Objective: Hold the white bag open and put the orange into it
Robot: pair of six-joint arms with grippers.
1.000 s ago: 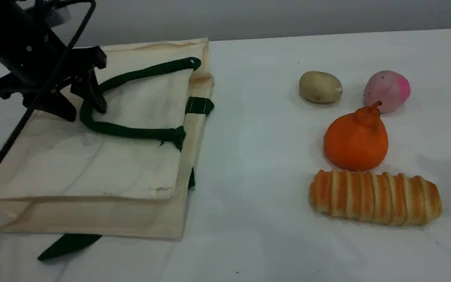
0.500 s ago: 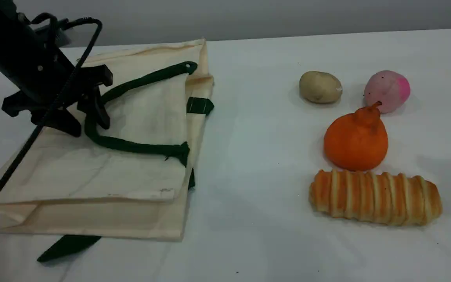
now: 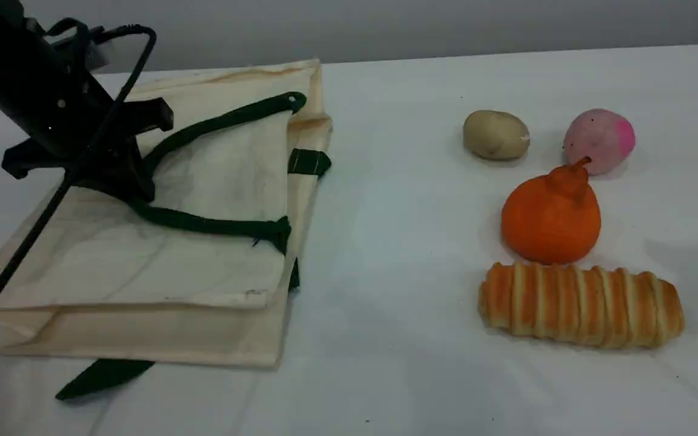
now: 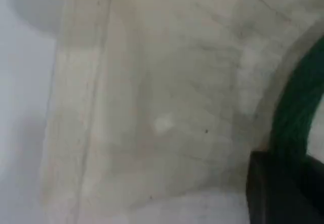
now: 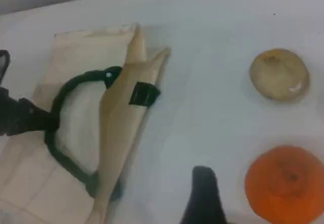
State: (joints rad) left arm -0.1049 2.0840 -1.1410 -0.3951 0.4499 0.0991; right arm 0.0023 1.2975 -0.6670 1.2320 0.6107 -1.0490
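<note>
We see the left gripper (image 3: 134, 184) clamped on the white bag's (image 3: 143, 266) green rope handle (image 3: 203, 224); bag lies flat. Right gripper (image 5: 205, 196) jaws apart, away from the orange (image 3: 551, 218), which sits between bread roll (image 3: 580, 304) and pink fruit (image 3: 598, 140).

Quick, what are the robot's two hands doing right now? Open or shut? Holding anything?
Left gripper: fingers closed on the green handle of the white bag.
Right gripper: one finger shows; open or shut cannot be told, holding nothing visible.

cream white bag (image 4: 152, 107) cloth, green handle (image 4: 296, 112), dark claw fingertip (image 4: 276, 193)
</note>
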